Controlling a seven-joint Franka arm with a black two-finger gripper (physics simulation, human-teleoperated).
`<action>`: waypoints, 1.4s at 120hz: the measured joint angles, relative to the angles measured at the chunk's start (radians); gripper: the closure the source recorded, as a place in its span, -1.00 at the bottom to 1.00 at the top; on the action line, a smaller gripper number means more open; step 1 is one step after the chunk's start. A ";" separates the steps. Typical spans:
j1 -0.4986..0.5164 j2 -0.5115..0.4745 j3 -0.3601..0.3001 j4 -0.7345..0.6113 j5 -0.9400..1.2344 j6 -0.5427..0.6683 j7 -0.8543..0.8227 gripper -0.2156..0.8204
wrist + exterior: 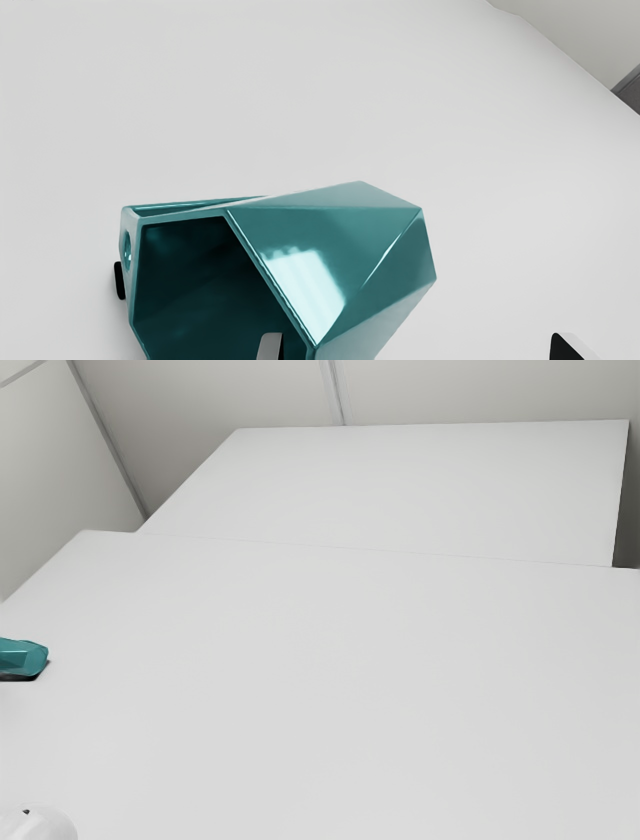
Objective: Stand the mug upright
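Exterior camera: stands off at the side, above the white tabletop, looking obliquely down and across it toward a second white surface and pale walls, with the teal mug cut by the exterior view's left edge. Wrist camera: much nearer, looks down at a slant onto the mug, partly into its open mouth. Shared ground: part of the mug and the tabletop.

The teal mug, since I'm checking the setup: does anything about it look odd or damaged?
The mug lies on its side on the table, its mouth facing sideways instead of up, so it looks tipped over. A small black piece pokes out beside it; I can't tell what it is. I see no spill or cracks.
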 joint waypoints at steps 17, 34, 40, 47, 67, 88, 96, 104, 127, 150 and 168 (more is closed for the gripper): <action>-0.002 0.001 -0.002 0.002 0.001 0.009 0.004 -0.54; -0.007 0.002 -0.004 0.002 0.002 0.019 0.007 -0.54; -0.008 0.002 -0.005 0.002 0.002 0.022 0.008 -0.51; -0.008 0.002 -0.005 0.002 0.002 0.024 0.009 -0.44; -0.008 0.001 -0.005 0.001 0.002 0.029 0.011 -0.21; -0.008 0.002 -0.006 0.000 0.002 0.031 0.013 -0.01; -0.007 0.002 -0.009 0.000 0.002 0.031 0.014 0.05; -0.007 0.002 -0.011 0.000 0.002 0.032 0.014 0.12; -0.006 0.002 -0.013 0.000 0.002 0.032 0.016 0.28; -0.006 0.000 -0.024 0.000 0.002 0.033 0.016 0.49; -0.007 0.000 -0.033 0.000 0.002 0.036 0.016 0.69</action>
